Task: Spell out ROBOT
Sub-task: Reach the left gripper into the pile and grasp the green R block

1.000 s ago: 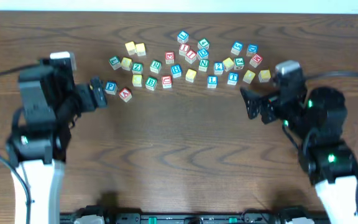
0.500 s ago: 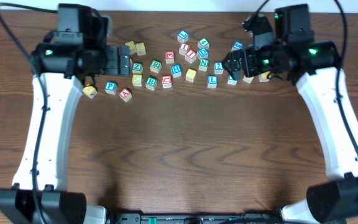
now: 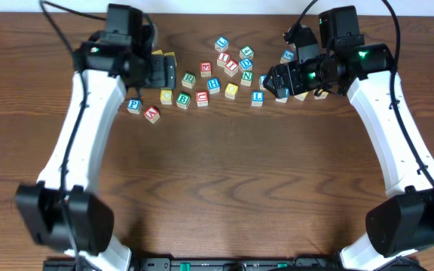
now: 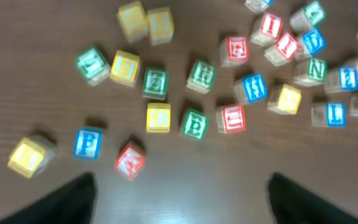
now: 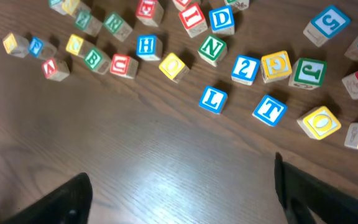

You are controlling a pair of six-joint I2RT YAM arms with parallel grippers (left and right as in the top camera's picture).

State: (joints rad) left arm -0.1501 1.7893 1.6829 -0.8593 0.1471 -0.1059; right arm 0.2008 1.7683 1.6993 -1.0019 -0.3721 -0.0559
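Coloured letter blocks lie scattered across the back of the wooden table (image 3: 217, 188). In the left wrist view I see a green R (image 4: 202, 74), a green B (image 4: 193, 122), a red block (image 4: 230, 118) and a blue P (image 4: 87, 142). In the right wrist view I see a blue T (image 5: 269, 111), a yellow O (image 5: 319, 122) and a blue L (image 5: 213, 99). My left gripper (image 3: 159, 71) (image 4: 179, 199) is open and empty above the left blocks. My right gripper (image 3: 273, 79) (image 5: 185, 193) is open and empty above the right blocks.
Other blocks include a green Z (image 4: 155, 83), a red A (image 3: 151, 114), a blue H (image 5: 147, 45), a green N (image 5: 212, 48), a blue 2 (image 5: 245, 70) and a green J (image 5: 308, 71). The table's back edge lies just behind the blocks.
Both arms have stretched from near the table's sides out to the back, over the blocks. The left gripper has shifted right; the right gripper has shifted left and down.
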